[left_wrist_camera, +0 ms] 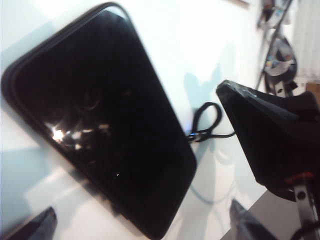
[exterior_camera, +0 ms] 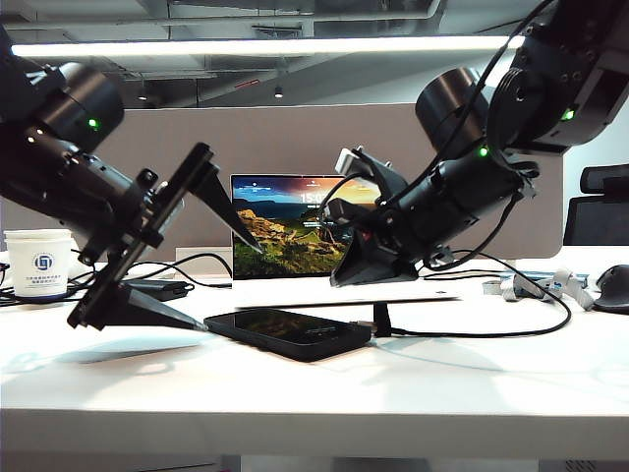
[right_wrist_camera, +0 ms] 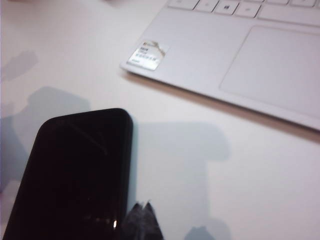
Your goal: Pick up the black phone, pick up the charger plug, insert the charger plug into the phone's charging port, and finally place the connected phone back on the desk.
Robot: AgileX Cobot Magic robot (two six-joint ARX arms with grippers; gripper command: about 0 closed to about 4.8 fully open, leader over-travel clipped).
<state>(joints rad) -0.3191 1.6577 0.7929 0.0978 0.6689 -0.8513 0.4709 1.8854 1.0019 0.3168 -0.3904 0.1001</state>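
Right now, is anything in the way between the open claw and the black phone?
Nothing visible. The left claw hangs open just beside the black phone, which lies flat on the desk, with only bare tabletop between them. The shut right claw hovers on the phone's other side.

The white bench (exterior_camera: 295,393) carries a black phone (exterior_camera: 288,332) lying flat near its middle, a cable (exterior_camera: 472,334) at the phone's right end. Behind it stands an open laptop (exterior_camera: 295,236). A paper cup (exterior_camera: 39,261) sits at far left, a mouse (exterior_camera: 611,287) at far right.
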